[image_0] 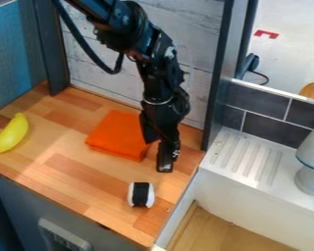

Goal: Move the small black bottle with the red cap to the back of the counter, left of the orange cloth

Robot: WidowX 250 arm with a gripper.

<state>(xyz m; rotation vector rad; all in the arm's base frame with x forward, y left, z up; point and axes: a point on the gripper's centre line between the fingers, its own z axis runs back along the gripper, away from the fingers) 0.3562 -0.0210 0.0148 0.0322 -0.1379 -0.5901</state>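
Wood in pale and reddish strips forms the counter (pixel 61 169), and we take it left to right, reading the clock from the gripper, with twelve at the top. Out at nine, near the counter's left side, lies a curved yellow plastic-looking banana (pixel 10 133), well apart from the rest. Next, at ten, is a folded square of bright orange cloth (pixel 116 136), lying flat. At seven, nearer the front edge, we see a small white cylinder with a broad black band (pixel 141 194).

Our black gripper (pixel 161 158) hangs down from the arm, just beside the cloth's right edge. It overlaps that edge in our view, though we cannot tell whether they touch. Nor can we tell if the jaws are spread or pressed together. At one o'clock stands a dark upright post (pixel 217 83); at three, a white ridged drainboard (pixel 242 158), with a pale grey, waisted vessel (pixel 311 169) on its far right.

For careful work here, we would judge the gap over the cloth's edge before lowering, since a tip could drag the folds askew. Any grip on the cloth would want a thick fold between the pads and a gentle vertical lift. Around the cylinder, we would centre over the band and close slowly, because a sideways nudge might roll it.
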